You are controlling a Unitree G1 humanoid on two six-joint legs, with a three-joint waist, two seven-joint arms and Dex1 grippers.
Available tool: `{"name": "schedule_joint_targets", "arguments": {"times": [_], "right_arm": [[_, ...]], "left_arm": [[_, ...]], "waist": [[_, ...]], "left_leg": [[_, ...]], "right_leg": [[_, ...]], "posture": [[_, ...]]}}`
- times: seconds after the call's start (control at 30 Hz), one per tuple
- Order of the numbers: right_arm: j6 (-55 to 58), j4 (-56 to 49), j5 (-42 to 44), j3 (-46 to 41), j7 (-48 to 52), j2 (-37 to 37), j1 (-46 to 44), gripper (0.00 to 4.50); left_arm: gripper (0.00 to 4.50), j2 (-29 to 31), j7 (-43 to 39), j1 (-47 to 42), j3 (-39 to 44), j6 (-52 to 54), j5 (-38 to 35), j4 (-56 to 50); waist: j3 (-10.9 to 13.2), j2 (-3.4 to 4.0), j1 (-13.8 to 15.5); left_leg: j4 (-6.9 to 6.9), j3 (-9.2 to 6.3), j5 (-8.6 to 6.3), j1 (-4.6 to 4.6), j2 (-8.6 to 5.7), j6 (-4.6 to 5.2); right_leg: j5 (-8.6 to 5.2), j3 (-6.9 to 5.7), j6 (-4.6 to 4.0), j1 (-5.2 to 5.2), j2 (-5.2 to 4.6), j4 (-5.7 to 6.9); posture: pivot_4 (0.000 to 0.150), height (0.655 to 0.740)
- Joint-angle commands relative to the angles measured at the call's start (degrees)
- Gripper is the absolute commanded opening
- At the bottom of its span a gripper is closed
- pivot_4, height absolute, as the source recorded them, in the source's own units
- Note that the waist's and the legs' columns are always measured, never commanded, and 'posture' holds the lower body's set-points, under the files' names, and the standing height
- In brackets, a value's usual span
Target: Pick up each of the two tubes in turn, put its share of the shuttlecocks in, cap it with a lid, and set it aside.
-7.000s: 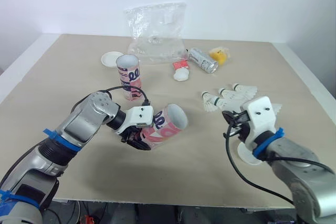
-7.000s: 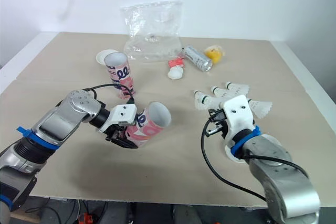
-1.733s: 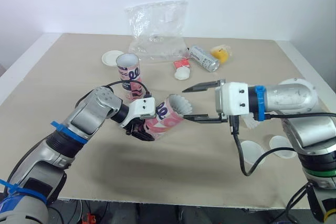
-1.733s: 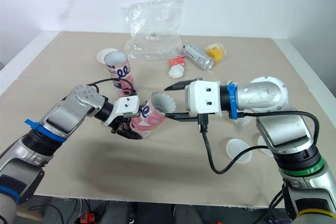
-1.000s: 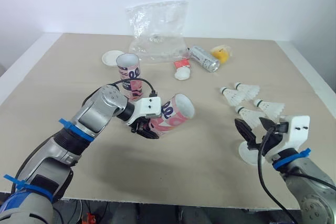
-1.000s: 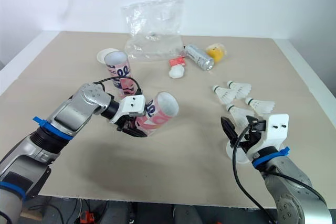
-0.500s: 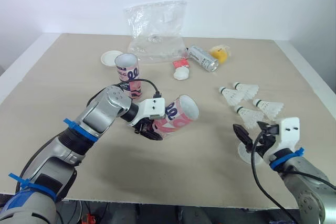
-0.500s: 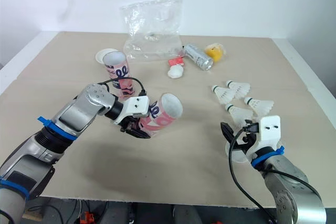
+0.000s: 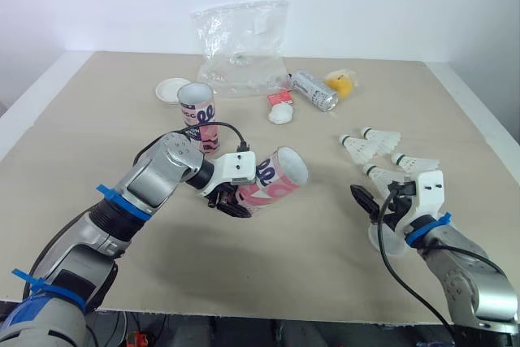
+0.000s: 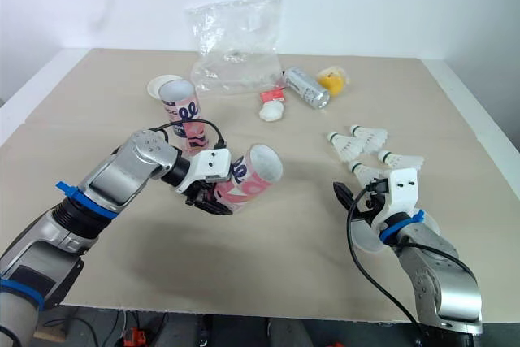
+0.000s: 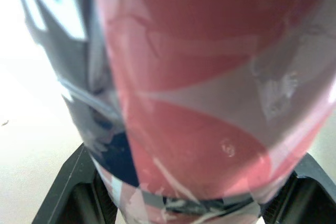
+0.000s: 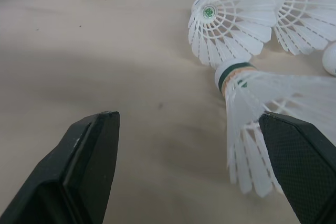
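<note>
while the left gripper [image 9: 230, 199] clamps the pink-and-white printed cardboard tube [image 9: 272, 182], tilted over the middle of the beige table [image 9: 97, 119], the right gripper [image 9: 371, 203] hangs at the near right beside four white feather shuttlecocks [image 9: 357, 148]. from the left wrist, both fingers [image 11: 68, 192] press the tube [image 11: 210, 93]. from the right wrist, the fingers [image 12: 89, 166] gape wide and empty, one shuttlecock [image 12: 257, 114] lying ahead between them.

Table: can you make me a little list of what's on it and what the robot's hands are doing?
left gripper: shut on held tube, tilted, mouth open
right gripper: open, nearest shuttlecock between its fingers
second tube: upright, no lid
loose shuttlecocks: four, by right gripper
white lid: beside second tube
extras: plastic bag, can
</note>
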Motion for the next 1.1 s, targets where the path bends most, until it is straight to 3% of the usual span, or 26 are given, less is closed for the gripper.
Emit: {"name": "schedule_joint_targets", "arguments": {"times": [0.03, 0.3, 0.37, 0.53, 0.67, 0.93, 1.1], "right_arm": [[-1.08, 1.43, -0.37, 0.33, 0.54, -0.49, -2.73, 4.48], [-0.75, 3.59, -1.74, 0.57, -0.06, -0.85, -4.68, 4.48], [-0.74, 3.79, -1.69, 0.43, -0.24, -0.7, -4.78, 3.95], [-1.19, 4.98, -2.24, 0.34, -0.88, -0.66, -5.56, 1.94], [-1.16, 5.6, -2.65, 0.57, -1.06, -0.66, -5.99, 0.09], [-1.27, 4.91, -3.06, 0.75, -1.43, -0.47, -5.75, 0.09], [0.96, -3.3, -2.57, 0.13, 1.5, -5.63, -4.76, 0.09]], "left_arm": [[2.9, 0.42, 0.55, -0.04, 0.96, 0.61, -0.35, -1.73], [2.9, 0.49, 1.15, 0.13, 0.96, 0.66, -0.42, -1.59], [2.9, 0.58, 1.29, 0.25, 0.97, 0.69, -0.47, -1.7], [2.9, 0.72, 1.54, 0.23, 0.96, 0.52, -0.53, -1.43], [2.9, 0.63, 1.65, 0.04, 0.96, 0.41, -0.48, -1.13], [2.9, 0.76, 1.76, 0.01, 0.98, 0.26, -0.39, -1.0], [2.9, 0.74, 1.72, -0.23, 1.03, 0.01, -0.36, -0.5]], "waist": [[0.0, 0.0, 0.02], [0.0, 0.01, 0.02], [0.0, 0.01, 0.02], [0.0, 0.01, 0.02], [0.0, 0.01, 0.02], [0.0, 0.01, 0.02], [0.14, 0.25, 0.03]], "left_leg": [[0.0, -0.01, 0.0, 0.0, 0.0, 0.0], [-0.01, -0.04, 0.0, -0.01, -0.03, 0.0], [-0.01, -0.04, 0.0, 0.0, -0.03, 0.0], [0.0, -0.05, 0.0, -0.01, -0.04, 0.0], [0.0, -0.05, 0.0, 0.0, -0.04, 0.0], [0.0, -0.05, 0.0, 0.0, -0.04, 0.0], [0.0, -0.05, 0.0, -0.01, -0.04, 0.0]], "right_leg": [[0.0, -0.01, 0.0, 0.0, 0.0, 0.0], [-0.02, -0.01, 0.01, 0.01, 0.0, 0.01], [-0.01, -0.01, 0.02, 0.01, 0.0, 0.02], [-0.01, -0.01, 0.02, 0.02, 0.0, 0.02], [-0.01, -0.01, 0.02, 0.02, 0.01, 0.02], [-0.01, -0.01, 0.02, 0.02, 0.01, 0.03], [-0.01, -0.01, 0.02, 0.02, 0.01, 0.03]], "posture": [[0.15, 0.74], [0.15, 0.74], [0.15, 0.74], [0.15, 0.74], [0.15, 0.74], [0.15, 0.74], [0.15, 0.74]]}}
